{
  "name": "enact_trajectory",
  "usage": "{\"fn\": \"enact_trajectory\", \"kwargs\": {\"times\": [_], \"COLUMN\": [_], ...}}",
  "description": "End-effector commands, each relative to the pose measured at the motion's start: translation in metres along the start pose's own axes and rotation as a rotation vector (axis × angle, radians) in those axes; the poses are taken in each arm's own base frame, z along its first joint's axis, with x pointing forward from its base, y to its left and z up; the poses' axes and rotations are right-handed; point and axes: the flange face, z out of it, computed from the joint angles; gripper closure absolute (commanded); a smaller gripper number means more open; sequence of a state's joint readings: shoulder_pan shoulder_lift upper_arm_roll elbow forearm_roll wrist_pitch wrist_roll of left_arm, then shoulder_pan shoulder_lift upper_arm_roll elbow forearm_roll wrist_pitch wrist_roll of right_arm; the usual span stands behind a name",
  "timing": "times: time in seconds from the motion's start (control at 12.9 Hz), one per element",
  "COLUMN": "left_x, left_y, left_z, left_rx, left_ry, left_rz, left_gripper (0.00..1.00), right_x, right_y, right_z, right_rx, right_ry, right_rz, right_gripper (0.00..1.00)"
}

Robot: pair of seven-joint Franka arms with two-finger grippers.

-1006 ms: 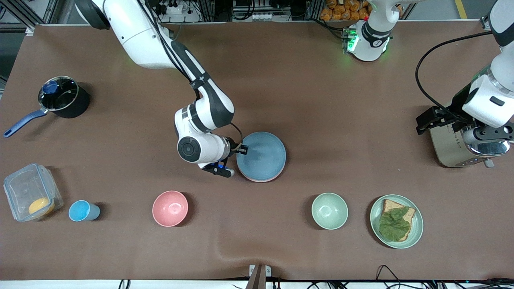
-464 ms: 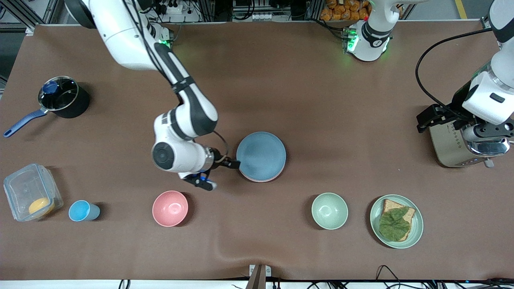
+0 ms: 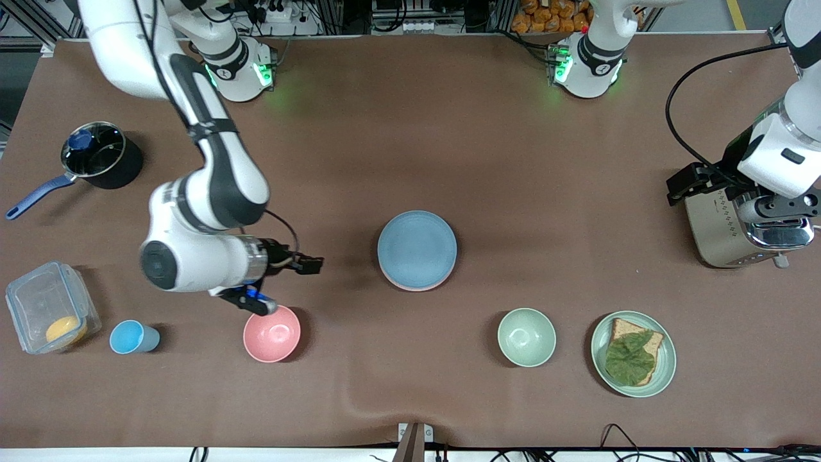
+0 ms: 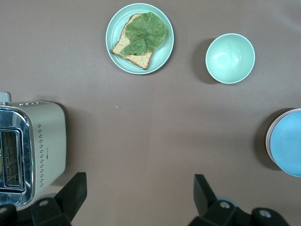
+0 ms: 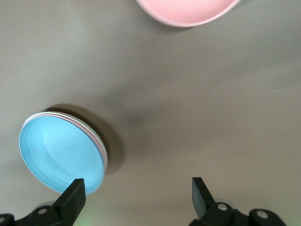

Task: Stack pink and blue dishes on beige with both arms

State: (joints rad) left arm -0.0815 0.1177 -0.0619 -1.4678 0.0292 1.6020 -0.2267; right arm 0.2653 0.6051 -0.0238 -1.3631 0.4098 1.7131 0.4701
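The blue dish (image 3: 417, 249) lies on top of a stack in the middle of the table. The pink dish shows only as a rim (image 3: 410, 287) under it. The beige one is hidden at the bottom, apart from a thin pale edge (image 5: 105, 159) in the right wrist view. My right gripper (image 3: 308, 265) hangs open and empty, away from the stack toward the right arm's end, above the pink bowl's edge; its fingertips (image 5: 75, 190) frame bare table. My left gripper (image 3: 773, 215) waits open over the toaster, holding nothing (image 4: 139, 186).
A pink bowl (image 3: 272, 333), blue cup (image 3: 131, 337), clear lidded box (image 3: 51, 307) and saucepan (image 3: 99, 154) sit toward the right arm's end. A green bowl (image 3: 526, 337), green plate (image 3: 667, 375) with toast and a toaster (image 3: 718, 237) sit toward the left arm's end.
My right gripper let go of the blue dish's rim, opened wide and drew back toward the right arm's end. The stack stayed put. The left arm barely moved.
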Motion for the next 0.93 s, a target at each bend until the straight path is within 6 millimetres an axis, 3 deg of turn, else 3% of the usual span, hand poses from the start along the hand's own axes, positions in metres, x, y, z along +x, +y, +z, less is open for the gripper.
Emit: {"fn": "enact_trajectory", "kwargs": {"times": [0.0,0.23,0.46,0.62,0.85], "left_x": [-0.01,-0.01,-0.008,-0.007,-0.009], "left_y": [-0.001,-0.003,-0.008,-0.008,-0.008], "left_z": [-0.003,-0.004,-0.005,-0.004,-0.007], "left_rx": [0.011,0.014,0.017,0.018,0.017], "left_ry": [-0.019,-0.017,-0.007,-0.005,-0.002], "left_rz": [0.007,0.004,-0.004,-0.002,-0.002], "left_gripper": [0.0,0.0,0.0,0.0,0.0], "right_x": [0.005,0.013,0.011,-0.009,-0.069], "right_y": [0.059,0.12,0.156,0.176,0.18], "right_z": [-0.052,-0.103,-0.139,-0.174,-0.215], "right_rx": [-0.045,-0.111,-0.203,-0.194,-0.204], "right_ry": [0.005,0.066,0.137,0.183,0.255], "right_rz": [-0.027,-0.057,-0.119,-0.111,-0.126], "right_gripper": [0.0,0.0,0.0,0.0,0.0]}}
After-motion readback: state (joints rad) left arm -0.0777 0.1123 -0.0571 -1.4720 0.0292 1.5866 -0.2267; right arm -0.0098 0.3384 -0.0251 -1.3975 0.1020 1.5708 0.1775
